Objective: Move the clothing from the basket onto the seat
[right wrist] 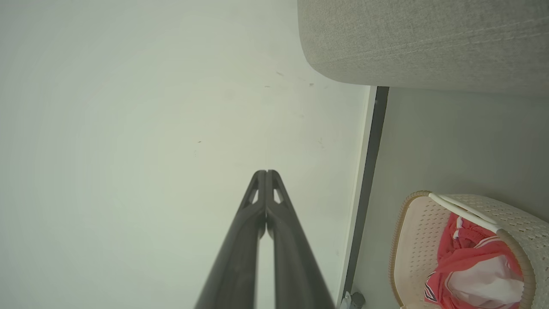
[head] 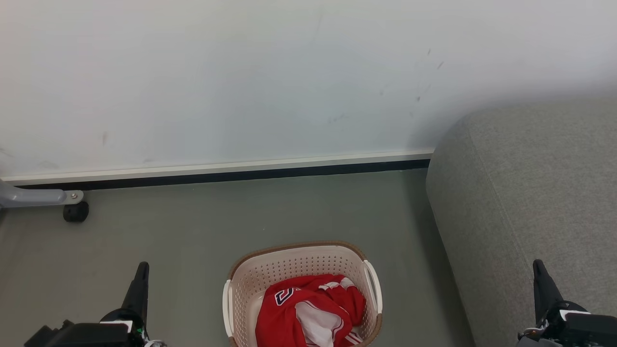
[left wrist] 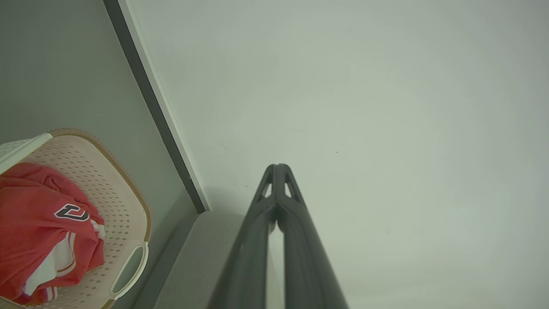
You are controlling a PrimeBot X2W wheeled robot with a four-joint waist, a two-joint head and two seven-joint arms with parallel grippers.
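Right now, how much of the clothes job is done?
Nothing looks done yet: the red clothes lie bunched in the basket, and the part of the seat in view has none on it. Nothing is in hand either: the left hand and right hand are shut and empty, either side of the basket. Left: lift the clothes out and onto the seat.

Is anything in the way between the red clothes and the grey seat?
Only the basket itself. The red clothing lies inside the basket, so it must rise over the side with the handle facing the seat. Between basket and seat is just floor; nothing visible stands there.
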